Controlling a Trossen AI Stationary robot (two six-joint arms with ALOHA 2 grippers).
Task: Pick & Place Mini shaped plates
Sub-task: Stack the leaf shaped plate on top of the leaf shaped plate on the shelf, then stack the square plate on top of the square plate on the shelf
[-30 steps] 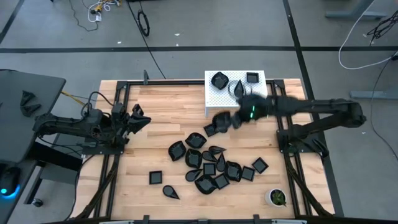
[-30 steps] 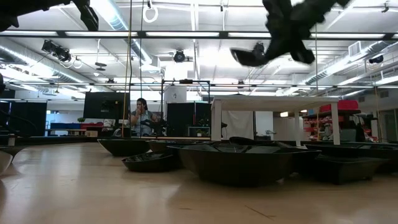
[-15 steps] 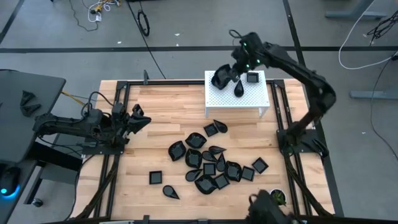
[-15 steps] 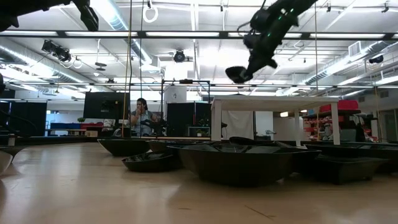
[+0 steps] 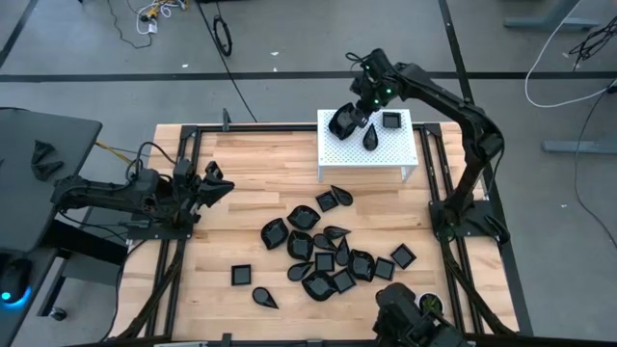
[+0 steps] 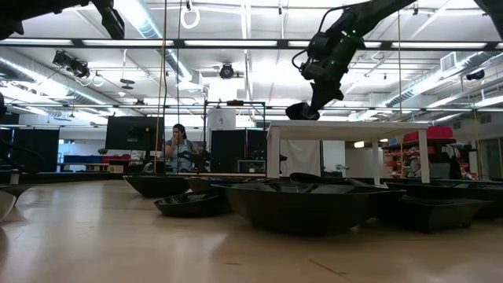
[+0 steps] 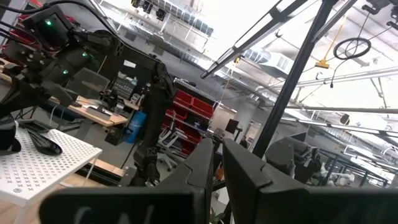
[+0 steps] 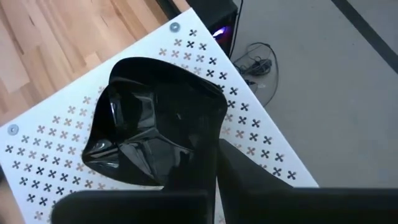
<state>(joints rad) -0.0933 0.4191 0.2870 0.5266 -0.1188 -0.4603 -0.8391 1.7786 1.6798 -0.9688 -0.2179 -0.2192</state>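
The mini shaped plates (image 5: 323,253) are glossy black shallow dishes in square, teardrop and rounded outlines. Most lie clustered and partly overlapping on the wooden counter (image 5: 251,173), toward its middle and its right side. Two lie apart from the cluster, nearer the left: a square one (image 5: 241,276) and a teardrop one (image 5: 263,298).

A white perforated stand (image 5: 386,154) sits at the far edge of the counter. It carries a small square plate (image 5: 390,120), a teardrop plate (image 5: 370,138) and a larger rounded-square plate (image 8: 152,121).

The right pincer (image 5: 359,111) is over the stand's far left part. Its fingers (image 8: 239,177) are drawn together on the rim of the rounded-square plate, which is at the stand's surface; whether it rests fully on it cannot be told.

The left pincer (image 5: 214,183) hangs at the counter's left edge, well apart from all plates, with its fingers (image 7: 245,171) nearly together and nothing between them.

A small white plant pot (image 5: 429,306) stands at the counter's near right corner.
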